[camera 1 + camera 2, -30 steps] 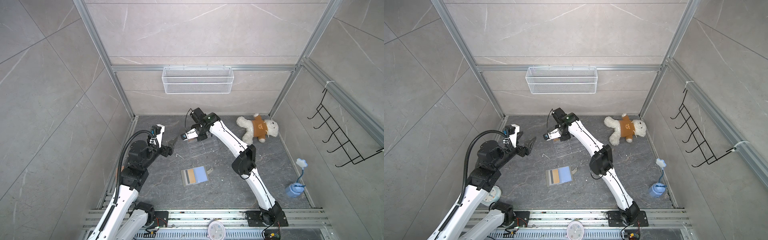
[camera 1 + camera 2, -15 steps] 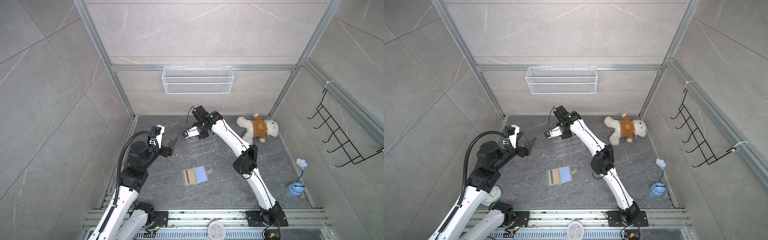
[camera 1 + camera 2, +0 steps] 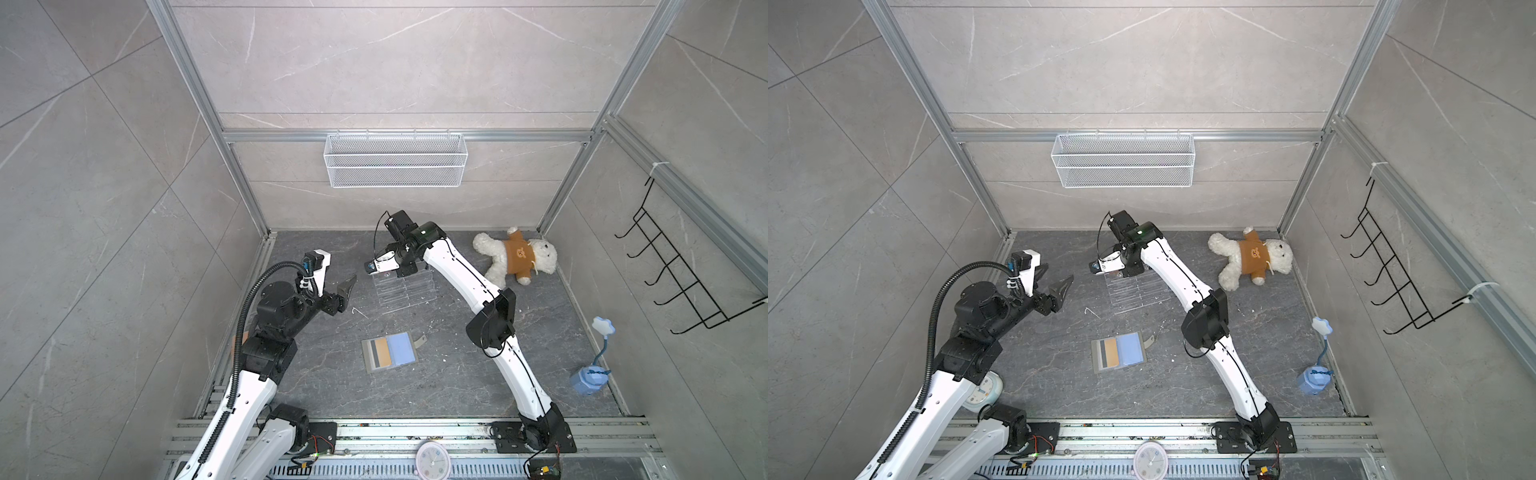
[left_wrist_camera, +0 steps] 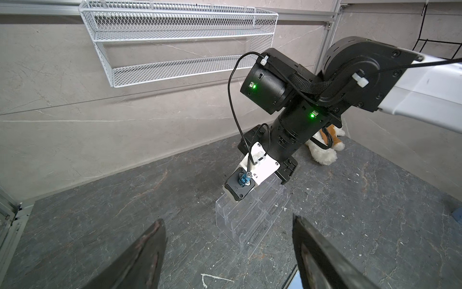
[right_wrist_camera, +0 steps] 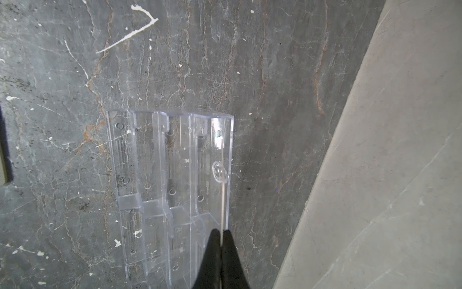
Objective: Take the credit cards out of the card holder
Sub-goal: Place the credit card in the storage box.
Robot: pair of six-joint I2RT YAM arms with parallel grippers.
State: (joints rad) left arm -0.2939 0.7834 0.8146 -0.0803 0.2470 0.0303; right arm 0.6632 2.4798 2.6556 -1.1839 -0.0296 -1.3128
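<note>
The card holder (image 3: pixel 388 353) (image 3: pixel 1119 351) lies open on the dark floor, a grey wallet with a light blue panel. One gold-orange credit card (image 3: pixel 381 352) (image 3: pixel 1111 352) sits in its slots. My right gripper (image 5: pixel 221 232) is shut on a thin card (image 5: pixel 222 175), seen edge-on above the rearmost tier of a clear acrylic stand (image 5: pixel 155 187). The top views hide its fingers under the wrist. My left gripper (image 4: pixel 228 221) (image 3: pixel 1052 279) hangs open and empty left of the stand, pointing at it. A corner of the holder (image 4: pixel 295 280) shows by one finger.
The clear tiered stand (image 3: pixel 405 291) (image 3: pixel 1136 291) stands behind the holder. A teddy bear (image 3: pixel 515 257) lies at the back right and a blue lamp (image 3: pixel 590 374) by the right wall. A wire basket (image 3: pixel 395 160) and a hook rack (image 3: pixel 681 282) hang on the walls.
Almost nothing. The right wrist has shifted very slightly over the clear stand, still shut on the card. The left arm has stayed in place, open.
</note>
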